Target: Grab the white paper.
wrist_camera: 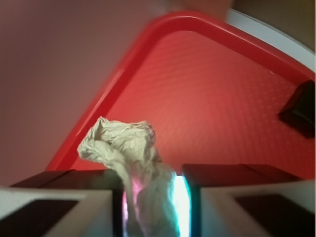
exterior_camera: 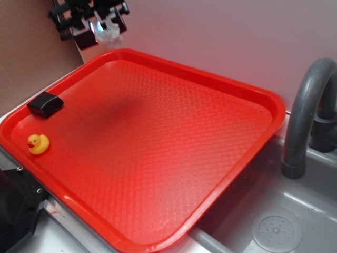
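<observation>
At the upper left of the exterior view, the tool [exterior_camera: 105, 26] hangs above the far corner of the red tray [exterior_camera: 231, 84], clear of its floor. The wrist view shows its two fingers [wrist_camera: 64, 202] closed tightly on the white paper [wrist_camera: 123, 143], with the crumpled wad pinched between them and its lumpy top sticking out beyond the fingertips. In the exterior view the paper appears as a pale lump just beneath the tool. On the tray's left side, a black rectangular block [exterior_camera: 45, 104] rests near the rim, and a yellow toy duck [exterior_camera: 38, 143] sits just below it in the frame, apart from it. A grey faucet [exterior_camera: 305, 116] rises at the right edge over a grey sink [exterior_camera: 274, 221].
</observation>
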Action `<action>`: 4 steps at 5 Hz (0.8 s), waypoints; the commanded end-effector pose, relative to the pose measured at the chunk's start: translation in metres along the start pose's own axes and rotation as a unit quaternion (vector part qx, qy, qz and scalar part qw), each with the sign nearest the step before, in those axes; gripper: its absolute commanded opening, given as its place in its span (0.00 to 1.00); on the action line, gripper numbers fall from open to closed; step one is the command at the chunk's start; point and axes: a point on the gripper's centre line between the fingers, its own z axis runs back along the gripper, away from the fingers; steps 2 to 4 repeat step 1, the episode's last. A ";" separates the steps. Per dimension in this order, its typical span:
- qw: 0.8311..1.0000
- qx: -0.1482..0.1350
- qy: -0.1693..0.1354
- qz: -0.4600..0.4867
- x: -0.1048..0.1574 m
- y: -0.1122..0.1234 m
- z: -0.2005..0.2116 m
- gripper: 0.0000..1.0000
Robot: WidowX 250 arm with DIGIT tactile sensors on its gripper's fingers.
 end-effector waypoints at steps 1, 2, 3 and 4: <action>0.967 -0.094 0.035 -0.233 -0.009 0.014 0.043 0.00; 0.967 -0.094 0.035 -0.233 -0.009 0.014 0.043 0.00; 0.967 -0.094 0.035 -0.233 -0.009 0.014 0.043 0.00; 0.967 -0.094 0.035 -0.233 -0.009 0.014 0.043 0.00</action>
